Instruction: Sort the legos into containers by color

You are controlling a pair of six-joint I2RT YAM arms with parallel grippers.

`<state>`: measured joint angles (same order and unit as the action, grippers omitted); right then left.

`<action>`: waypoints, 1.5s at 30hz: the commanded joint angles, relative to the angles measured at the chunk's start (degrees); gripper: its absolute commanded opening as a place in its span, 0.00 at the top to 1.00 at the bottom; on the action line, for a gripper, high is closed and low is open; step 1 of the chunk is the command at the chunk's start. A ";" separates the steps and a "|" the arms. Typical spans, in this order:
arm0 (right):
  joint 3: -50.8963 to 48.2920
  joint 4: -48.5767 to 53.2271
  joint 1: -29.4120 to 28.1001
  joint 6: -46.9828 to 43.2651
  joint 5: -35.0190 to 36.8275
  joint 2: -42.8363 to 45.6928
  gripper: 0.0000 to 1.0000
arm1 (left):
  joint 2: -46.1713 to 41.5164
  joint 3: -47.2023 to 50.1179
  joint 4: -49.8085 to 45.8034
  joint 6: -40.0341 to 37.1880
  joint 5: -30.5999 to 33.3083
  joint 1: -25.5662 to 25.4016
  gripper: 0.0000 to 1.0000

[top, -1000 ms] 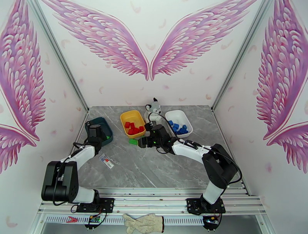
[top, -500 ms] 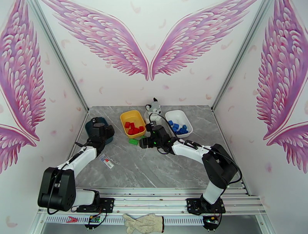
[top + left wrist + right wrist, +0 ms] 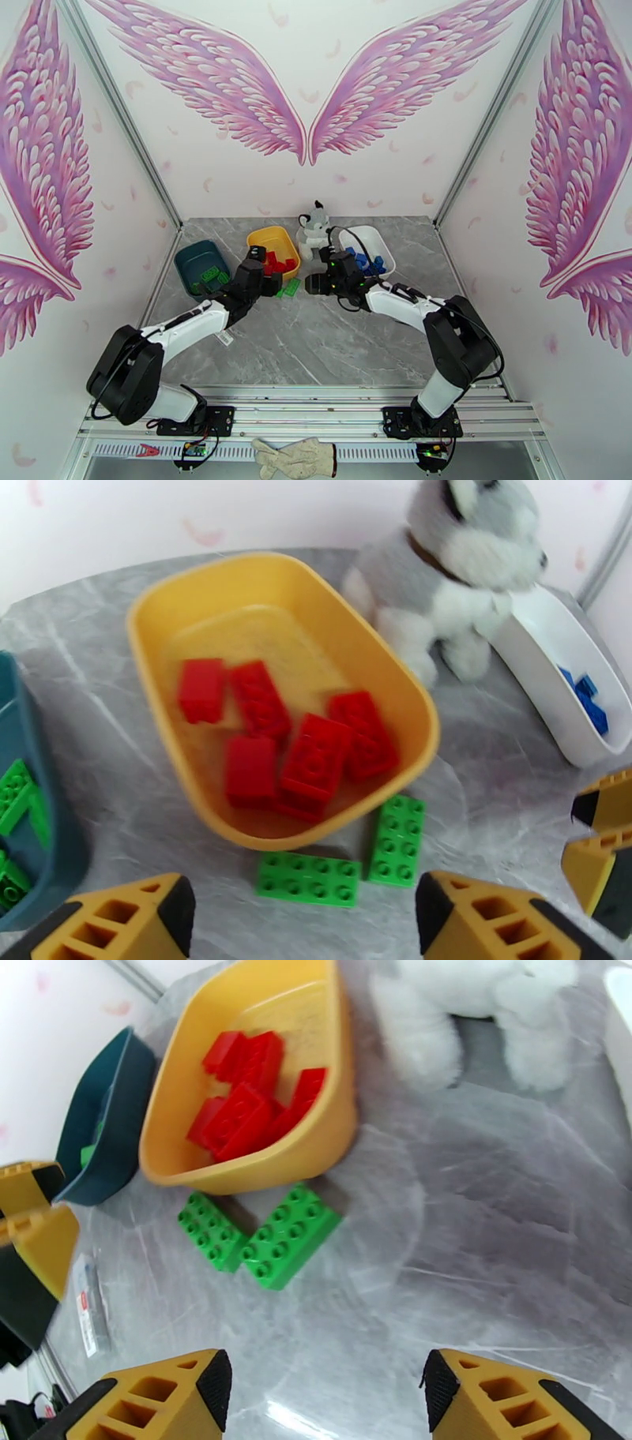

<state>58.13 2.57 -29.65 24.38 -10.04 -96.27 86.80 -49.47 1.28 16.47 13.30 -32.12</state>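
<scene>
place: robot test booth, lab-type rig
walls: white panels (image 3: 308, 193), pink wing mural (image 3: 213, 75)
frame: aluminium rails (image 3: 316, 392), arm bases (image 3: 197, 418) bolted on
table: grey marble-look top (image 3: 316, 347)
stray: work glove (image 3: 296, 456) at the front edge

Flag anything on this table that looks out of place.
Two green bricks lie loose on the table beside the yellow tub, outside the teal tub that holds other greens. A plush dog sits between the yellow tub and the white tub.

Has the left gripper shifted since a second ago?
Yes. In the top view the left gripper has swung right, off the dark teal tub, to the yellow tub's near edge, beside two loose green legos.
</scene>
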 commanded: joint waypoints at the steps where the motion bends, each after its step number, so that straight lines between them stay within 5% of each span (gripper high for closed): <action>1: -2.34 -2.54 2.39 2.19 -2.44 2.47 0.32 | 4.86 -4.93 -3.46 -2.23 -0.67 -2.54 0.32; 16: -5.12 -4.75 5.37 3.48 -4.55 4.83 0.33 | 23.56 -20.24 -12.32 0.05 7.24 -7.60 0.34; 32: -6.21 -5.73 5.83 3.83 -4.97 6.00 0.33 | 30.09 -23.39 -13.15 1.81 7.32 -7.70 0.36; 45: -6.44 -6.08 5.94 4.00 -5.14 6.14 0.34 | 32.12 -23.99 -12.83 1.42 7.30 -9.87 0.60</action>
<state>52.77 -2.02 -24.25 27.42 -14.20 -91.68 117.64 -72.14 -10.63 17.89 20.82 -41.54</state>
